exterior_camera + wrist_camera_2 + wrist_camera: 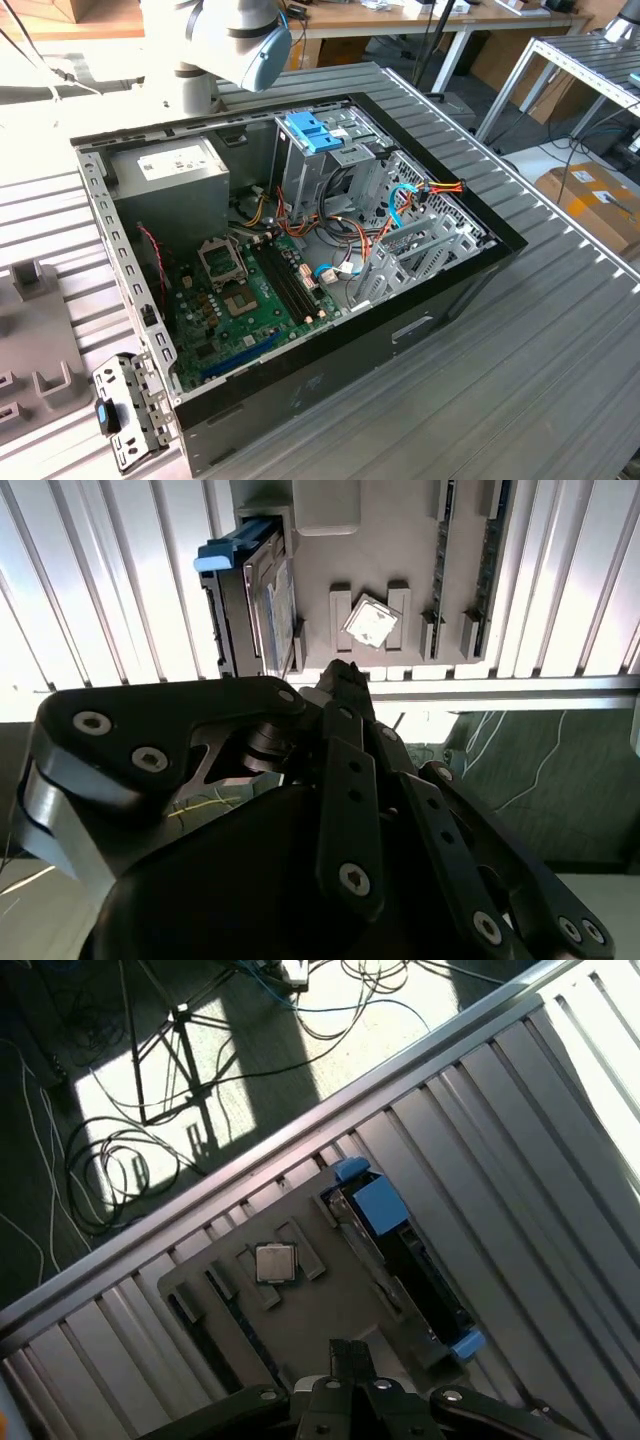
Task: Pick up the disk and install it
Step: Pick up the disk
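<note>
Fingers pressed together, holding nothing, hanging over the grey holder plate on the bench. Disk up on its thin edge in a slot at the side of that plate, blue at both ends, just beside the small square chip, not touched yet.

Could go wrong: coming down closed like this and bumping the top of the disk instead of going around it. Could also pinch only a blue end (smooth plastic, likely slippery) and let the disk tip or drop. Might knock the chip too, so close by.

From both wrist views: disk and plate close up. From the exterior view: open computer case with its metal drive cage at the far side, plus loose wires nearby, ready to catch a disk on the way in.
</note>
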`<state>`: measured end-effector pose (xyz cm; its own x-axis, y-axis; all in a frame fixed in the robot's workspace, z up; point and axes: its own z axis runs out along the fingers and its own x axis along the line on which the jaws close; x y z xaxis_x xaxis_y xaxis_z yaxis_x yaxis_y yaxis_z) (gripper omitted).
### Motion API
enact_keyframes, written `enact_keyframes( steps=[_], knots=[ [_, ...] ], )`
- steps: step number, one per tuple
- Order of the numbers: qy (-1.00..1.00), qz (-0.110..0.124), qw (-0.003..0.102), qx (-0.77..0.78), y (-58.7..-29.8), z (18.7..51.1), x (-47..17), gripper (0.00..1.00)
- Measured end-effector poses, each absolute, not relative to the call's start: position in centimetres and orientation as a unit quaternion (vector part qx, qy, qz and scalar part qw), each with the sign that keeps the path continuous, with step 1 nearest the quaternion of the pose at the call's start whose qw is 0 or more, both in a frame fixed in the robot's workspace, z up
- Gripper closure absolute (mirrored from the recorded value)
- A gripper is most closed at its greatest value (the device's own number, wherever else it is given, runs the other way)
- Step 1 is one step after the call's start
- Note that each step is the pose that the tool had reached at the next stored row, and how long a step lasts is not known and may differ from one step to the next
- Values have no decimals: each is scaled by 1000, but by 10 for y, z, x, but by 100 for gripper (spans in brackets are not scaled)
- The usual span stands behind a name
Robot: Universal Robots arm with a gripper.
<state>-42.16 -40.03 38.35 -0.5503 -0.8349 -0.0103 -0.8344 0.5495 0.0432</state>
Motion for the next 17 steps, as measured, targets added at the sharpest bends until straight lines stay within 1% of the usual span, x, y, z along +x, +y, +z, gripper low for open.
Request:
enact_keyframes(
  steps=[6,17],
  knots=[
    [-855,-21,7,518,-400,384,-422,89],
    [-837,-21,7,547,-400,383,-422,89]
  ],
)
